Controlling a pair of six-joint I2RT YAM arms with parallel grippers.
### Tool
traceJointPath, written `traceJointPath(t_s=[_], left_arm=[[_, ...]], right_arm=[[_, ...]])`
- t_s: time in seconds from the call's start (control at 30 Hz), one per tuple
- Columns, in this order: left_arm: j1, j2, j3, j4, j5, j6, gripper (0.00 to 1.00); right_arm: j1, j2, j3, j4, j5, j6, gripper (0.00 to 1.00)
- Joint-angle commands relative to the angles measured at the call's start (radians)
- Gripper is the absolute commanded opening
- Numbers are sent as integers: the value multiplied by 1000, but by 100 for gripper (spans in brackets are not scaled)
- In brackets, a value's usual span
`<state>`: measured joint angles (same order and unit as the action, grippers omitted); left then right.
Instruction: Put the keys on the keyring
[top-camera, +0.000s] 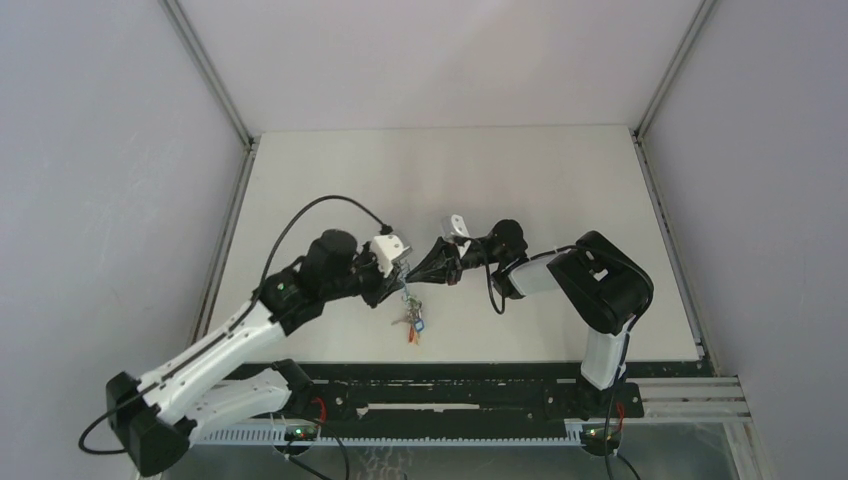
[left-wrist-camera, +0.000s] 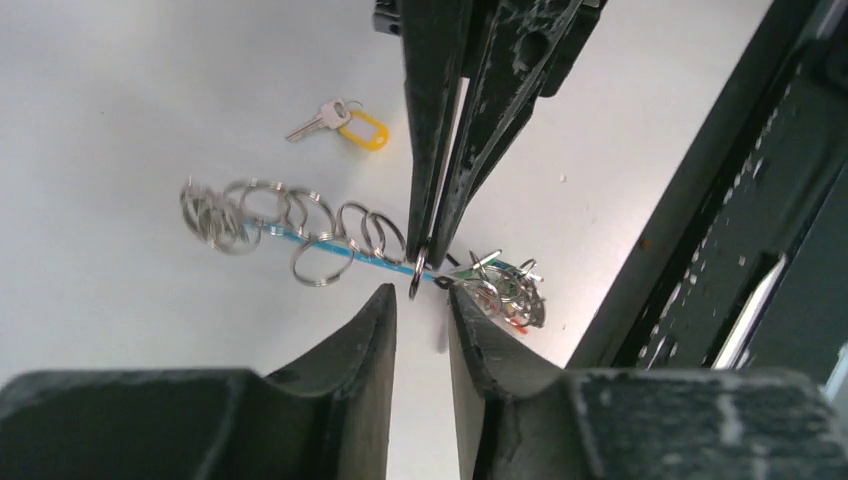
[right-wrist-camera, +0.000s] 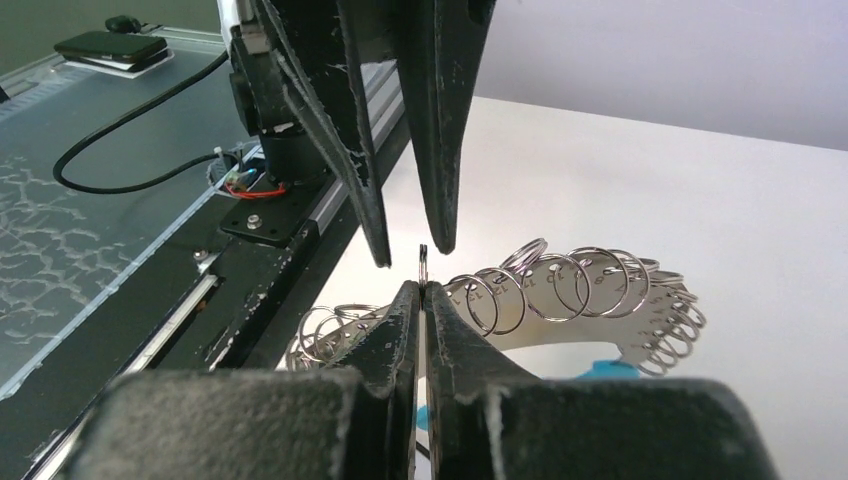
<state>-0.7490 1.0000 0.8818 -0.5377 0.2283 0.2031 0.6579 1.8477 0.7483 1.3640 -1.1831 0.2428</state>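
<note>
Pinching the keyring (left-wrist-camera: 360, 258), right fingers (right-wrist-camera: 400, 340) meet; left fingers (left-wrist-camera: 370, 350) gape empty; only left wrist shows yellow key (left-wrist-camera: 338, 113).

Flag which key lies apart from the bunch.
The yellow-tagged key: it lies alone on the table, beyond the row of split rings. The other keys are bunched together at that row's far end.

We are finding the keyring (left-wrist-camera: 318, 242) between two grippers: the left gripper (left-wrist-camera: 421, 300) sitting just left of it, the right gripper (right-wrist-camera: 421, 292) just right; one key (left-wrist-camera: 322, 116) is lying on the table (left-wrist-camera: 120, 100) near it.
</note>
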Motion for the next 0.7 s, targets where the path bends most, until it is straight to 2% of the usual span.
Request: traceJointPath(t_s=[0.0,0.23,0.33,0.43,0.67], left_arm=[[-4,-177,-223,386,-93,-248,33],[-4,-386,-606,839,-188,-345,41],[-4,-444,-712,984,-212,-341,43],[-3,-463,-762,1095,-205,-326,45],[-1,-385,-777,1221,-115,-305,45]], right_arm=[[-3,-18,4,106,28,52,0],[-12,-32,-3,116,17,73,0],[-15,-36,-6,116,10,76,0],[-16,-37,-5,118,5,79,0],[-16,-44,-6,118,-6,90,0]])
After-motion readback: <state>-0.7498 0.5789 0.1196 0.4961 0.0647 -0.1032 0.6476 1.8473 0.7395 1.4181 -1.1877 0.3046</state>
